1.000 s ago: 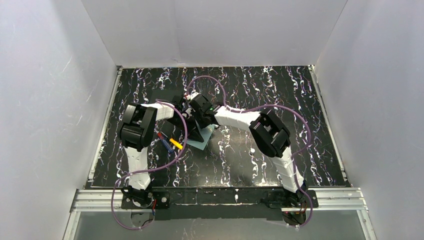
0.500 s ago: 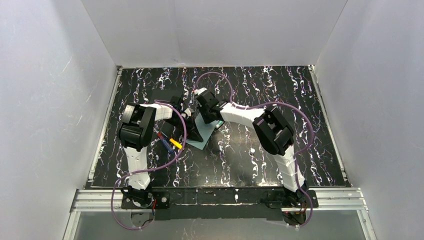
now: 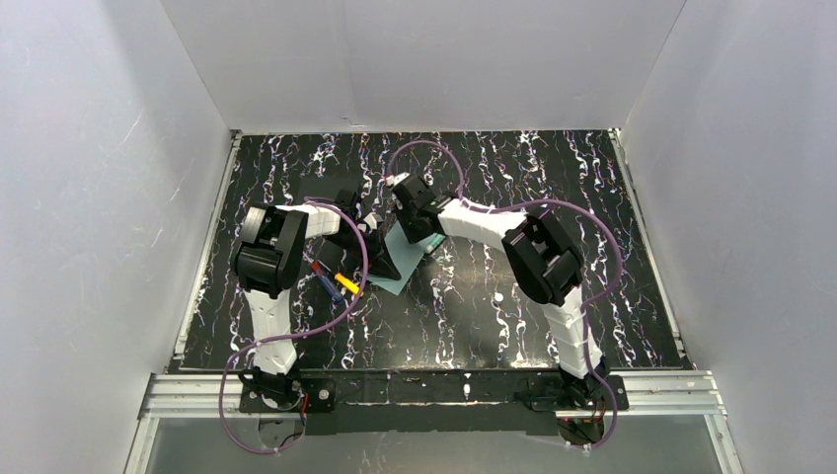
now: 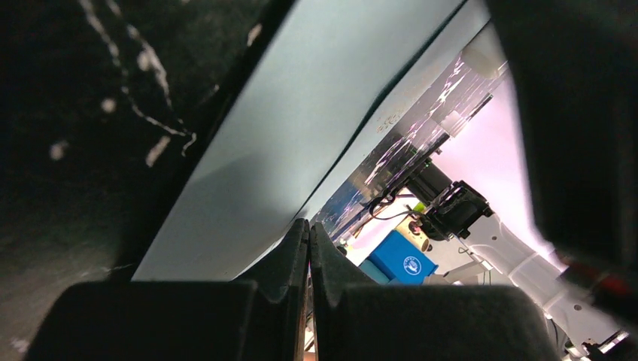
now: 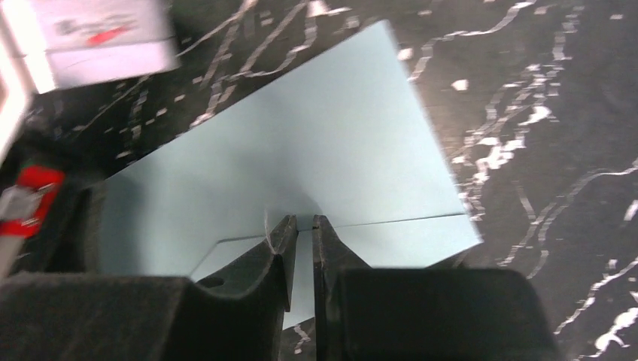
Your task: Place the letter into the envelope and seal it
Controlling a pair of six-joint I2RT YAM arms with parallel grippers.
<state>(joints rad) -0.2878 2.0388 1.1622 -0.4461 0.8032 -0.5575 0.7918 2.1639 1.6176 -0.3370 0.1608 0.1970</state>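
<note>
Left gripper [image 4: 308, 232] pinched together, nothing seen between pads, tips against envelope [image 5: 316, 143], likely pinning it to table [image 3: 513, 306]. Right gripper [image 5: 299, 226] nearly together over flap crease; whether it grips, cannot tell. No letter in sight, probably inside.

Pale teal envelope [image 5: 316, 165] — black, white-veined table [image 5: 572, 90]

Left arm [image 3: 271, 252] and right arm [image 3: 538, 259] angled inward; left jaws together, right jaws barely parted.
</note>
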